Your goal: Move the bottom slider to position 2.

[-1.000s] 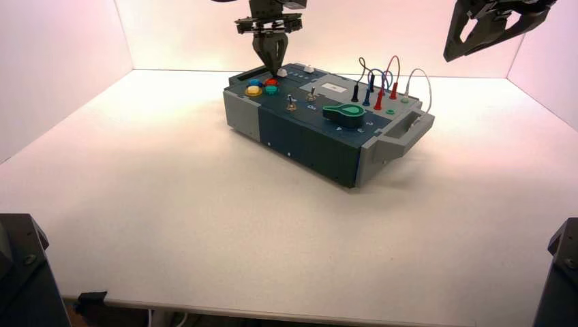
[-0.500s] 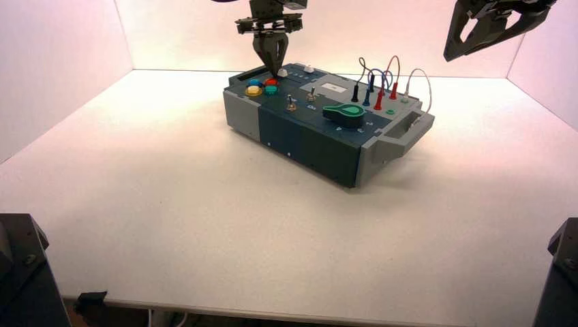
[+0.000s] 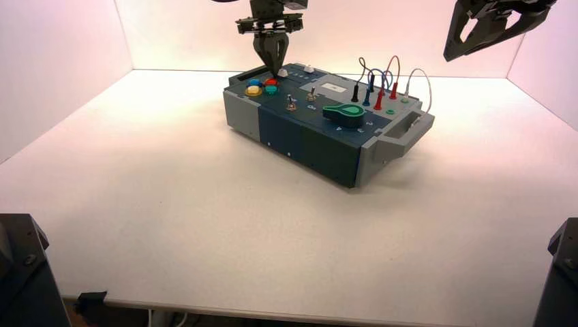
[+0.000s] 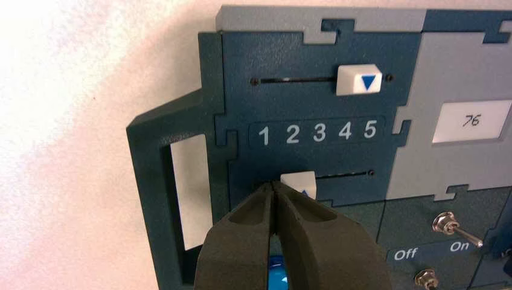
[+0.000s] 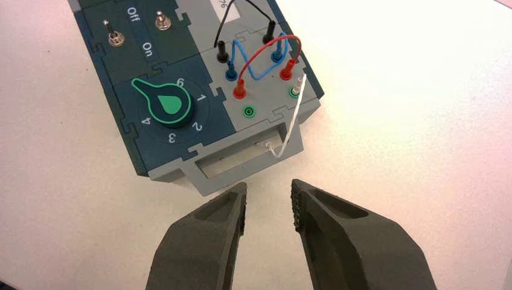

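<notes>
The bottom slider (image 4: 299, 183), a small white knob with a blue triangle, sits in its slot just under the numeral 2 of the strip 1 to 5. My left gripper (image 4: 275, 185) is shut, with its tips against the knob's side toward numeral 1. In the high view the left gripper (image 3: 275, 67) stands over the box's far left corner beside the knob (image 3: 282, 72). The top slider (image 4: 358, 79) sits at about 5. My right gripper (image 5: 268, 202) is open and empty, raised off the box's handle end (image 3: 455, 42).
The box (image 3: 320, 139) stands turned on the white table. It bears coloured push buttons (image 3: 262, 87), two toggle switches (image 4: 454, 226) marked Off and On, a green knob (image 5: 168, 106), plugged wires (image 5: 259, 57) and a label reading 76 (image 4: 472, 121).
The left gripper has not moved, with the white knob at its tips. The right arm has not moved.
</notes>
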Action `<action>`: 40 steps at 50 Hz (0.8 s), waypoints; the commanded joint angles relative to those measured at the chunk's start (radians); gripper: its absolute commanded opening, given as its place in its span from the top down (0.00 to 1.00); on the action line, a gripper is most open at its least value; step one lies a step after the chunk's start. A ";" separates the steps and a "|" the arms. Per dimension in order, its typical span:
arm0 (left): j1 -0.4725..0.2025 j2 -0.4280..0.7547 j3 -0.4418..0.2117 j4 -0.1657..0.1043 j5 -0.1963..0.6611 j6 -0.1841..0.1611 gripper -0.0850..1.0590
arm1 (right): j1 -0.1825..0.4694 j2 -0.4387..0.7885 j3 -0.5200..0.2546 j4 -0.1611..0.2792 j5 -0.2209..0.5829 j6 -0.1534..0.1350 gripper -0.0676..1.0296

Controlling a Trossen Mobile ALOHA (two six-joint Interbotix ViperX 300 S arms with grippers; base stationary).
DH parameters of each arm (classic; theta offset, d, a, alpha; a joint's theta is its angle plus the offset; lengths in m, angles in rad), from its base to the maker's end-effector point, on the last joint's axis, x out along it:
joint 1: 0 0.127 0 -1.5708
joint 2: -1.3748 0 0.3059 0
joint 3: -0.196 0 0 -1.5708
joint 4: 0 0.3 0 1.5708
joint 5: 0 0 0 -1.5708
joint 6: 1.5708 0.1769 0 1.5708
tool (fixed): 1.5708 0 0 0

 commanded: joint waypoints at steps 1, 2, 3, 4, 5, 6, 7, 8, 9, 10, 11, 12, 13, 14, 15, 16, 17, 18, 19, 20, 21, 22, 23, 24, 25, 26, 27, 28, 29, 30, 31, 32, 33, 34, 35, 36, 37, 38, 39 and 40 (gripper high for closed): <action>0.002 -0.049 -0.060 0.002 0.009 -0.012 0.95 | -0.006 -0.005 -0.023 -0.002 -0.005 -0.002 0.56; 0.003 -0.054 -0.069 0.002 0.017 -0.014 0.95 | -0.006 -0.006 -0.023 -0.002 -0.005 -0.002 0.56; 0.003 -0.058 -0.078 0.000 0.023 -0.015 0.95 | -0.006 -0.006 -0.023 -0.002 -0.003 0.000 0.56; 0.003 -0.061 -0.087 -0.002 0.032 -0.017 0.95 | -0.006 -0.005 -0.023 -0.002 -0.003 -0.002 0.56; 0.003 -0.063 -0.092 -0.003 0.037 -0.018 0.95 | -0.006 -0.005 -0.023 -0.002 -0.005 -0.002 0.56; 0.003 -0.066 -0.100 -0.006 0.046 -0.020 0.95 | -0.006 -0.005 -0.025 -0.002 -0.003 -0.002 0.56; 0.000 -0.069 -0.107 -0.011 0.057 -0.021 0.95 | -0.006 -0.005 -0.025 -0.002 -0.005 -0.002 0.56; -0.002 -0.072 -0.115 -0.014 0.064 -0.025 0.95 | -0.006 -0.006 -0.025 -0.002 -0.005 -0.002 0.56; -0.003 -0.074 -0.117 -0.014 0.067 -0.026 0.95 | -0.006 -0.005 -0.025 -0.002 -0.005 -0.002 0.56; -0.008 -0.075 -0.121 -0.015 0.075 -0.029 0.95 | -0.006 -0.005 -0.025 -0.002 -0.005 -0.002 0.56; -0.011 -0.077 -0.126 -0.015 0.080 -0.032 0.95 | -0.006 -0.005 -0.025 -0.002 -0.005 -0.002 0.56; -0.017 -0.077 -0.129 -0.017 0.084 -0.032 0.95 | -0.006 -0.005 -0.025 -0.002 -0.003 -0.002 0.56; -0.018 -0.077 -0.129 -0.015 0.087 -0.032 0.95 | -0.006 -0.005 -0.025 -0.002 -0.005 -0.002 0.56; -0.023 -0.075 -0.130 -0.017 0.091 -0.034 0.95 | -0.006 -0.005 -0.025 -0.002 -0.003 -0.002 0.56; -0.028 -0.074 -0.130 -0.015 0.094 -0.034 0.95 | -0.006 -0.005 -0.025 -0.002 -0.005 0.000 0.56; -0.029 -0.074 -0.130 -0.017 0.095 -0.034 0.95 | -0.006 -0.006 -0.025 -0.002 -0.005 -0.002 0.56; -0.035 -0.072 -0.130 -0.017 0.100 -0.034 0.95 | -0.006 -0.005 -0.025 -0.002 -0.003 -0.002 0.56; -0.040 -0.071 -0.127 -0.017 0.103 -0.035 0.95 | -0.006 -0.005 -0.025 -0.002 -0.005 -0.002 0.56; -0.046 -0.067 -0.126 -0.017 0.106 -0.035 0.95 | -0.006 -0.006 -0.025 -0.002 -0.003 -0.002 0.56; -0.052 -0.066 -0.123 -0.015 0.107 -0.035 0.95 | -0.006 -0.005 -0.025 -0.002 -0.003 -0.002 0.56; -0.055 -0.064 -0.121 -0.017 0.109 -0.034 0.95 | -0.006 -0.005 -0.025 -0.002 -0.003 -0.002 0.56; -0.060 -0.063 -0.120 -0.017 0.110 -0.034 0.95 | -0.006 -0.005 -0.025 -0.002 -0.003 -0.002 0.56; -0.066 -0.061 -0.118 -0.017 0.112 -0.035 0.95 | -0.006 -0.005 -0.025 -0.003 -0.003 -0.002 0.56; -0.072 -0.060 -0.115 -0.015 0.112 -0.034 0.95 | -0.006 -0.006 -0.025 -0.002 -0.002 0.000 0.56; -0.074 -0.060 -0.115 -0.017 0.112 -0.034 0.95 | -0.006 -0.005 -0.025 -0.003 -0.002 -0.002 0.56; -0.078 -0.058 -0.115 -0.017 0.112 -0.034 0.95 | -0.006 -0.006 -0.025 -0.003 -0.002 -0.002 0.56; -0.084 -0.057 -0.114 -0.015 0.114 -0.034 0.95 | -0.006 -0.005 -0.025 -0.003 -0.002 -0.002 0.56; -0.087 -0.055 -0.114 -0.015 0.114 -0.034 0.95 | -0.006 -0.006 -0.025 -0.003 -0.002 -0.002 0.56; -0.089 -0.054 -0.114 -0.015 0.114 -0.034 0.95 | -0.006 -0.006 -0.025 -0.003 -0.002 -0.002 0.56; -0.092 -0.051 -0.114 -0.015 0.115 -0.034 0.95 | -0.006 -0.006 -0.025 -0.003 -0.002 -0.002 0.56; -0.095 -0.049 -0.114 -0.014 0.118 -0.034 0.95 | -0.006 -0.006 -0.025 -0.003 0.000 0.000 0.56; -0.095 -0.048 -0.114 -0.014 0.120 -0.035 0.95 | -0.006 -0.006 -0.025 -0.003 0.000 -0.002 0.56; -0.097 -0.046 -0.114 -0.014 0.123 -0.035 0.95 | -0.006 -0.006 -0.025 -0.003 0.000 -0.002 0.56; -0.097 -0.043 -0.114 -0.012 0.124 -0.034 0.95 | -0.006 -0.006 -0.025 -0.003 0.000 -0.002 0.56; -0.097 -0.041 -0.114 -0.012 0.126 -0.035 0.95 | -0.006 -0.006 -0.025 -0.003 0.000 -0.002 0.56; -0.097 -0.038 -0.114 -0.012 0.127 -0.037 0.95 | -0.006 -0.006 -0.025 -0.003 0.000 -0.002 0.56; -0.097 -0.037 -0.112 -0.011 0.129 -0.038 0.95 | -0.006 -0.006 -0.025 -0.003 0.000 -0.002 0.56; -0.097 -0.034 -0.110 -0.008 0.130 -0.041 0.95 | -0.006 -0.006 -0.025 -0.003 0.000 -0.002 0.56; -0.097 -0.032 -0.110 -0.006 0.132 -0.041 0.95 | -0.006 -0.005 -0.025 -0.003 0.000 -0.002 0.56; -0.095 -0.031 -0.109 0.000 0.133 -0.044 0.95 | -0.006 -0.006 -0.025 -0.003 0.000 -0.002 0.56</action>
